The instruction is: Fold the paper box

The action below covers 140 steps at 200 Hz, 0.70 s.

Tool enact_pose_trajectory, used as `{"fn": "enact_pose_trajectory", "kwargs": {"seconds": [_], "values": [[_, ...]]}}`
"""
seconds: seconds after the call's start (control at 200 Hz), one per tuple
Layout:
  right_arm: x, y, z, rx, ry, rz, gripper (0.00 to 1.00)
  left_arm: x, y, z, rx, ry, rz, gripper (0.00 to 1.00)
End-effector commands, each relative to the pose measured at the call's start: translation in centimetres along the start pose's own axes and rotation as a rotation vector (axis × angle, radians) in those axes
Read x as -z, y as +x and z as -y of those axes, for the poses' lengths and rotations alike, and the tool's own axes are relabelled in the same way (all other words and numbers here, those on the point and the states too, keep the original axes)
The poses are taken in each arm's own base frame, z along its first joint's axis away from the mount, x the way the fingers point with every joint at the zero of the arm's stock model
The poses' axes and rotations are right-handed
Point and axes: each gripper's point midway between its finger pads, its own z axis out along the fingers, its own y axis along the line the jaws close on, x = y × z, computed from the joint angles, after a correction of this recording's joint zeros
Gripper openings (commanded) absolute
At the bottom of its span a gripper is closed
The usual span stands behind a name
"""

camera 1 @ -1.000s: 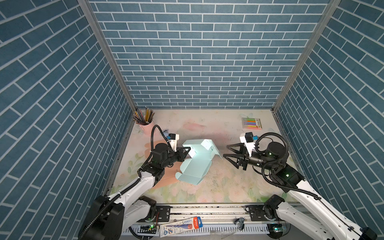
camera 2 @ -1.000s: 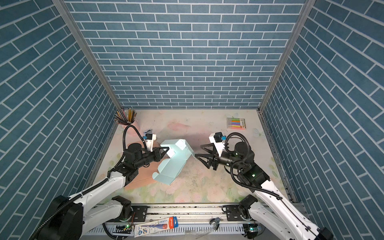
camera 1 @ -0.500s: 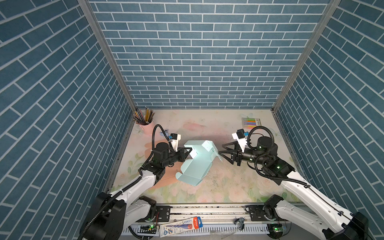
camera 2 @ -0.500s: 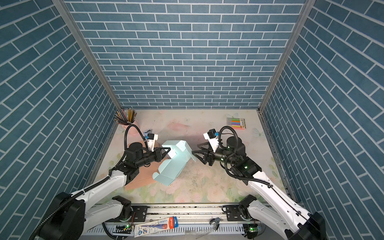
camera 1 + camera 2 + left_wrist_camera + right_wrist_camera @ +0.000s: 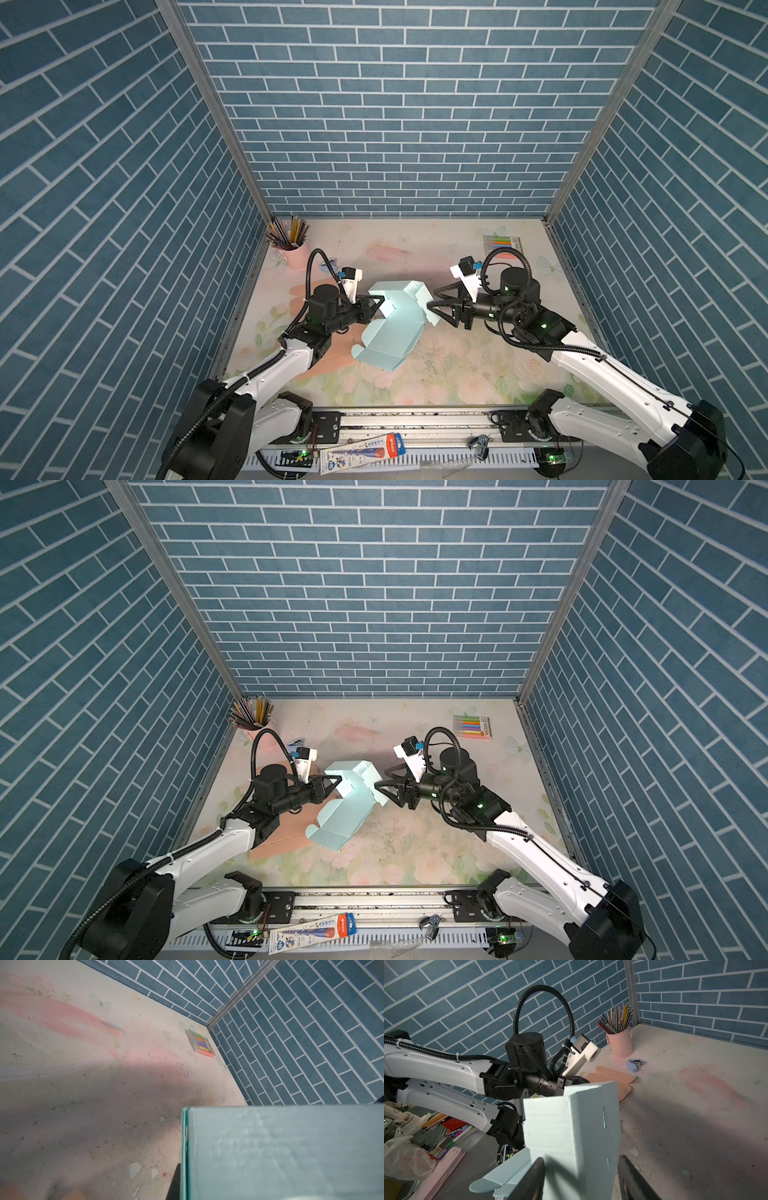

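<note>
1. The paper box, pale blue and only partly folded, is held up near the middle of the table in both top views. Its near end is up off the surface and its far end stands up between the two arms.
2. The left gripper reaches in from the left, and its jaws are pinched together on a flap at the box's raised end.
3. In the left wrist view a blue panel of the box sits very close to the camera.
4. The right gripper meets the box's right end with its jaws apart.
5. In the right wrist view its fingers stand on either side of an upright box panel. I cannot tell whether they touch it.
6. A salmon card sheet lies flat beside the box, partly under the left arm.
7. A pink cup of pencils stands in the far left corner, with a small blue stapler near it.
8. A pack of coloured pens lies near the far right corner, well apart from the box.
</note>
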Motion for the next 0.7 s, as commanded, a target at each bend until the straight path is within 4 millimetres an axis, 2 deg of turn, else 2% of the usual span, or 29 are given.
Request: {"fn": "enact_pose_trajectory", "kwargs": {"seconds": [0.0,0.26,0.695], "values": [[-0.3,-0.4,0.4,0.074,0.058,-0.015,0.56,-0.2,-1.6,1.0,-0.017,0.028,0.038,0.02],[-0.9,0.1,1.0,0.098,0.118,-0.061,0.53,-0.4,-1.4,1.2,-0.015,0.03,0.035,0.02],[-1.7,0.3,2.7,0.112,0.258,-0.089,0.46,-1.5,-0.8,0.3,0.032,0.007,0.018,0.02]]}}
